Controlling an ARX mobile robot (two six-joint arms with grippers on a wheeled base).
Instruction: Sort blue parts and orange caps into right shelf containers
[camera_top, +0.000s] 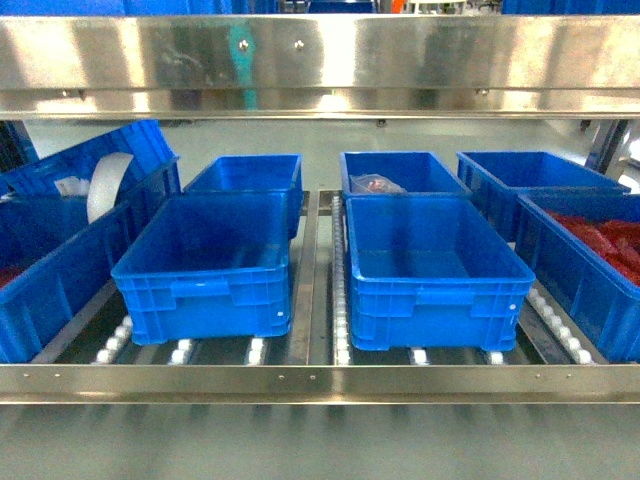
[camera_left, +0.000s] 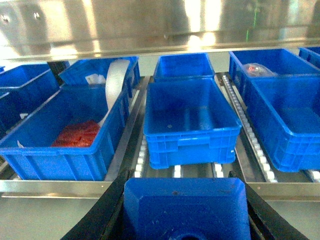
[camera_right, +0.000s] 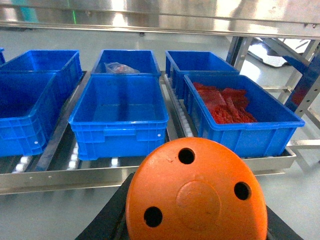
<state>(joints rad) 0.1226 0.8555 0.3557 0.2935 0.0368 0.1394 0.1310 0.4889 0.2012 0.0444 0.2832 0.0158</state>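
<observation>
- Since each arm holds its load low and short of the shelf (camera_top: 320, 382), neither shows in the head view; only the wrist cameras see them.
- The left pincer (camera_left: 186, 220) is clenched on a blue part (camera_left: 186, 210), its dark jaws pressing the block's two sides. The block sits low and in front of the shelf rail, facing an empty front crate (camera_left: 190, 120), probably so it can be carried straight forward over the rim.
- The right pincer (camera_right: 196, 210) is grasping an orange cap (camera_right: 196, 192), a domed disc with three holes, held out short of the shelf rail.
- Ahead of the cap, another empty crate (camera_right: 120, 112) stands on the shelf's rollers; beside it, toward the shelf's right end, a crate (camera_right: 240, 112) holds red pieces.
- Behind that empty crate, further in on the shelf, a rear crate (camera_right: 132, 62) holds a clear bag.
- At the shelf's left end, a crate (camera_left: 65, 130) holds red pieces and a white strip.
- As I judge it, both loads are held back from the shelf so the arms can clear the rail before lowering.
</observation>
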